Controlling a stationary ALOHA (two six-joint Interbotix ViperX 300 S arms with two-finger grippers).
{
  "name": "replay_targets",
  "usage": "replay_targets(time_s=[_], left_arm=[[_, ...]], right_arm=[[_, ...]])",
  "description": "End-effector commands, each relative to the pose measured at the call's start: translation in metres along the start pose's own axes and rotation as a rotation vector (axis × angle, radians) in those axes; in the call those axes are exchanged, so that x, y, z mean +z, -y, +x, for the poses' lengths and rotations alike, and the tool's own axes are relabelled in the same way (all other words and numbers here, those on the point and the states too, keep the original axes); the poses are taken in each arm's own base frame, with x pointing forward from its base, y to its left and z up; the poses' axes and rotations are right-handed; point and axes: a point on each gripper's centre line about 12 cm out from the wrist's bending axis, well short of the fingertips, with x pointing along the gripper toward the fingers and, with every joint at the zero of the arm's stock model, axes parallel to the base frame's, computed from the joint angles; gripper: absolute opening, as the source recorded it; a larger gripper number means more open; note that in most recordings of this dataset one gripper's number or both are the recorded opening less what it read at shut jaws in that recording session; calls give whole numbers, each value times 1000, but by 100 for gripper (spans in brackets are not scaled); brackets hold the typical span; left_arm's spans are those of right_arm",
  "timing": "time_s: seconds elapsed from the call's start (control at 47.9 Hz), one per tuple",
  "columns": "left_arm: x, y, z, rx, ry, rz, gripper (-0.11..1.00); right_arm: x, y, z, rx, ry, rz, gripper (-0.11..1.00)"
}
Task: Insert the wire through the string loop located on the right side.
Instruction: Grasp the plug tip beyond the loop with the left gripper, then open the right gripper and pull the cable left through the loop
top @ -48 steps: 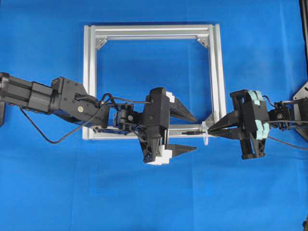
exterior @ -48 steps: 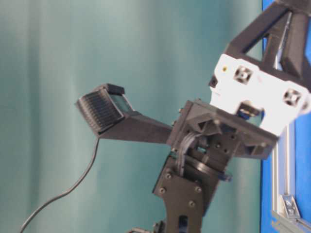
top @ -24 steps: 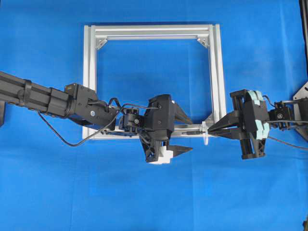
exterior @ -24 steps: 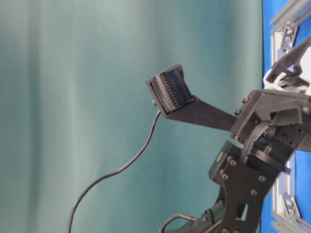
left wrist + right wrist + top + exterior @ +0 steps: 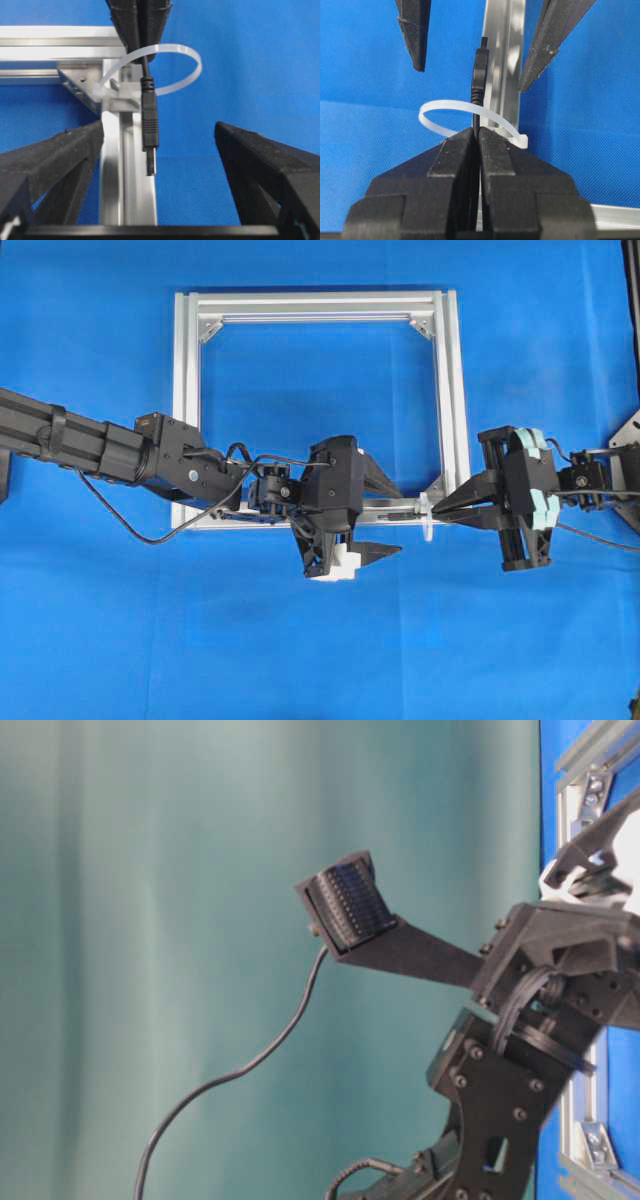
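Note:
The wire's black plug (image 5: 150, 125) with its metal tip hangs between the fingers of my left gripper (image 5: 159, 131), which stands wide open and touches nothing. The thin wire runs back through the white string loop (image 5: 196, 62) into my right gripper (image 5: 140, 25). In the right wrist view my right gripper (image 5: 476, 131) is shut on the wire just short of the string loop (image 5: 427, 120), with the plug (image 5: 480, 70) beyond it. From overhead, the plug (image 5: 400, 514) lies along the frame's lower rail, with the left gripper (image 5: 400, 519) around it and the right gripper (image 5: 436, 510) at the string loop (image 5: 428, 523).
The square silver aluminium frame (image 5: 315, 305) lies flat on the blue cloth, and its lower right corner carries the loop. The frame rail (image 5: 115, 165) runs just beside the plug. A black arm cable (image 5: 230, 1075) droops in the table-level view under the left gripper's ribbed wrist camera (image 5: 350, 905).
Over the last second the left arm has come down and its gripper has settled around the plug. The right gripper and the wire have stayed put.

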Motion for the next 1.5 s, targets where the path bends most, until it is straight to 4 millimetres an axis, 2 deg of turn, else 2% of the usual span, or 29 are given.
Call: replay_targets(time_s=[0.0, 0.104, 0.167, 0.376, 0.417, 0.689, 0.835, 0.96, 1.148, 1.231, 1.273, 1.482], left_arm=[[17, 2, -1, -6, 46, 2, 87], [18, 2, -1, -6, 49, -4, 84], [19, 3, 0, -6, 52, -13, 76], [19, 3, 0, -6, 52, -21, 16], [19, 3, 0, -6, 52, -21, 9], [19, 2, 0, -6, 50, -22, 9], [19, 3, 0, -6, 50, -21, 9], [18, 2, 0, -6, 49, -21, 9], [19, 2, 0, -6, 50, -22, 9], [18, 2, -1, -6, 49, -21, 9], [18, 2, -1, -6, 49, -21, 9], [16, 2, -13, -5, 38, -20, 9]], right_arm=[[8, -2, 1, 5, 30, 1, -3], [8, -2, 1, 5, 30, 1, -3], [8, -2, 1, 5, 32, 1, -3], [8, -2, 1, 5, 27, 0, -3], [8, -2, 1, 5, 27, 0, -3], [7, -2, 1, 5, 22, -2, -3], [8, -2, 1, 5, 22, 0, 3], [7, -2, 2, 3, 15, 1, 23], [6, 0, 1, -4, 11, 15, 78], [5, 0, 0, -5, 7, 17, 95], [6, 0, 0, -5, 7, 17, 97], [6, 0, 1, -5, 4, 16, 95]])
